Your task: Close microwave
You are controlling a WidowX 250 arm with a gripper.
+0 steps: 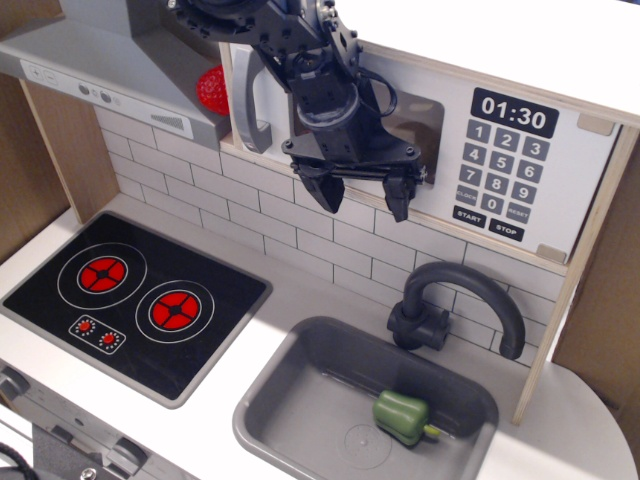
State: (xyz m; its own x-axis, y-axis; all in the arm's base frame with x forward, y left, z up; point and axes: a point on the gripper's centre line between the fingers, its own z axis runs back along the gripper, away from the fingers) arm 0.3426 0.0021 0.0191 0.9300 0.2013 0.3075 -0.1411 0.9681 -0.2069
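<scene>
The microwave [505, 170] is mounted above the tiled back wall, with a black keypad and a clock reading 01:30 on its right. Its white door [445, 165] lies nearly flush against the front. The grey bar handle [252, 100] is at the door's left edge. I cannot tell whether the door is fully shut. My gripper [362, 195] is open and empty. It hangs right in front of the door's window and lower edge, fingers [325, 190] pointing down. The arm hides most of the window.
A grey slanted range hood [90, 60] is to the left, with a red round object [210, 88] between it and the microwave. Below are the black stove [135, 300], a grey sink [300, 365] holding a green pepper [402, 415], and a dark faucet [460, 300].
</scene>
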